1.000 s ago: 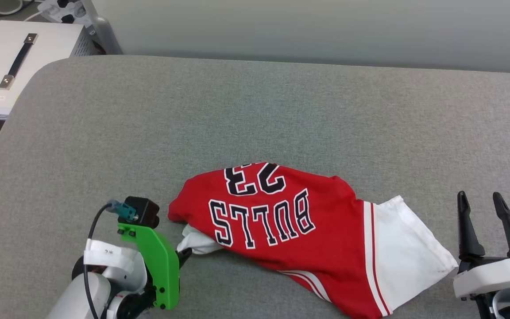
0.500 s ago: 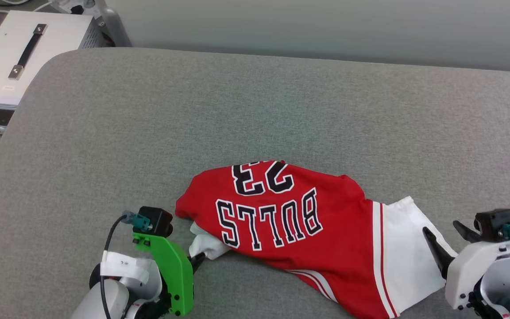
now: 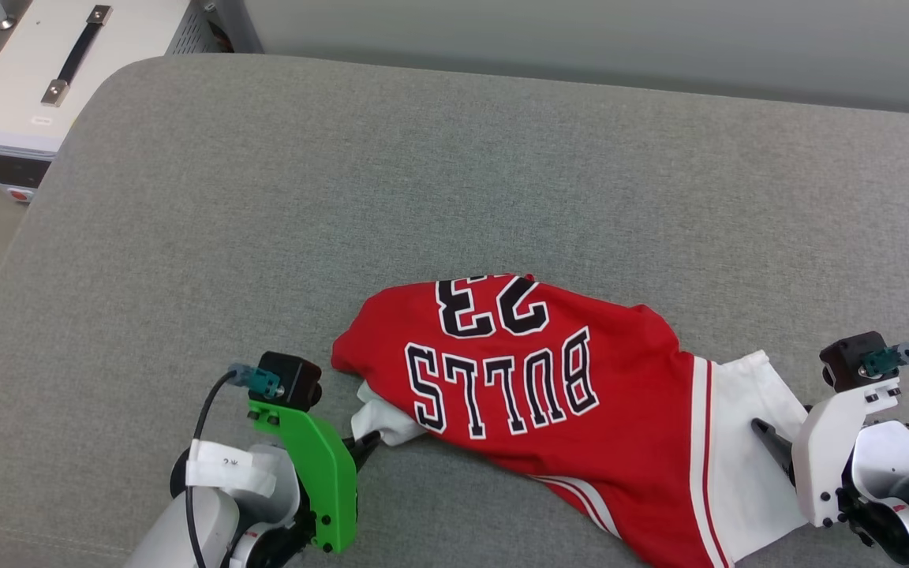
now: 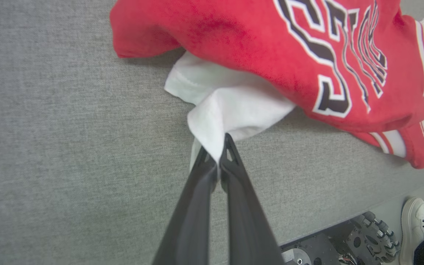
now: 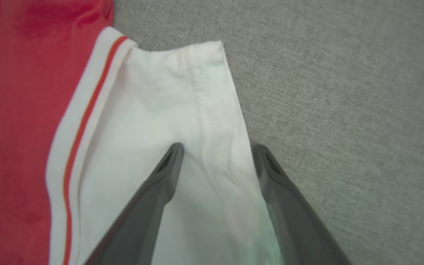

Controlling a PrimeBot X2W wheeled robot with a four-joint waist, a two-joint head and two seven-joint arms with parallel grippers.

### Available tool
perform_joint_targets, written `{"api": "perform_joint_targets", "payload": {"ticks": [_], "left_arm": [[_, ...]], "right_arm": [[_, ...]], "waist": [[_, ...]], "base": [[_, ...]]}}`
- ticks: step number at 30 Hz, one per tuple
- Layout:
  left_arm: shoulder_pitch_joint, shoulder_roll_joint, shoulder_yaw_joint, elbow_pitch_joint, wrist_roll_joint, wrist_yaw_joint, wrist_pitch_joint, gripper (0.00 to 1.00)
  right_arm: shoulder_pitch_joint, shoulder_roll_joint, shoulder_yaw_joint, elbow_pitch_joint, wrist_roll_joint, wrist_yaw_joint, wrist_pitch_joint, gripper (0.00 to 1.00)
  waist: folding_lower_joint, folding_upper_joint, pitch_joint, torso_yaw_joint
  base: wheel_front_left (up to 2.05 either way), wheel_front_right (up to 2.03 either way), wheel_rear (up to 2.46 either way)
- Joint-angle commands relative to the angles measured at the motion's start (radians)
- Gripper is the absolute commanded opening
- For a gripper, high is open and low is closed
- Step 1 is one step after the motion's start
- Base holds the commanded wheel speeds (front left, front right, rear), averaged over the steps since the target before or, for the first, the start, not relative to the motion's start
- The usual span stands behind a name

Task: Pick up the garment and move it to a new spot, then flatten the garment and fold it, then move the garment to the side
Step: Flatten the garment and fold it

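Left jaws pinch one white sleeve (image 4: 230, 106); right jaws, spread wide, now straddle the second sleeve (image 5: 182, 103) at its edge, having swung in from beside it. One garment (image 3: 549, 394) lies rumpled on the grey bench (image 3: 344, 197), lettering up.

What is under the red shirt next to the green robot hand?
A crumpled white sleeve pokes out from under the red body of the garment, pinched by the shut left gripper. How far it runs underneath is covered.
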Motion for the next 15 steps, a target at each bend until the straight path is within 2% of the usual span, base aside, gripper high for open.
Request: {"api": "perform_joint_targets", "payload": {"ticks": [1, 2, 8, 15], "left_arm": [[-0.017, 0.001, 0.003, -0.006, 0.001, -0.001, -0.005, 0.0], [-0.017, 0.002, 0.003, -0.008, 0.001, 0.0, -0.005, 0.0], [-0.02, 0.011, 0.006, -0.015, 0.0, 0.007, -0.005, 0.0], [-0.032, 0.024, 0.018, -0.031, -0.004, 0.014, -0.004, 0.0]], "right_arm": [[-0.003, 0.003, 0.015, 0.024, 0.007, -0.001, 0.009, 0.17], [-0.006, 0.0, 0.019, 0.032, 0.009, -0.001, 0.004, 0.0], [-0.067, -0.056, -0.05, 0.071, -0.004, -0.001, -0.072, 0.0], [-0.094, -0.123, -0.161, 0.096, -0.004, -0.001, -0.084, 0.0]], "waist": [[0.0, 0.0, 0.008, 0.005], [0.0, 0.0, 0.01, 0.006], [0.0, 0.0, 0.009, -0.002], [0.0, 0.0, -0.005, -0.018]], "base": [[0.0, 0.0, 0.0], [0.0, 0.0, 0.0], [0.0, 0.0, 0.0], [0.0, 0.0, 0.0]]}}
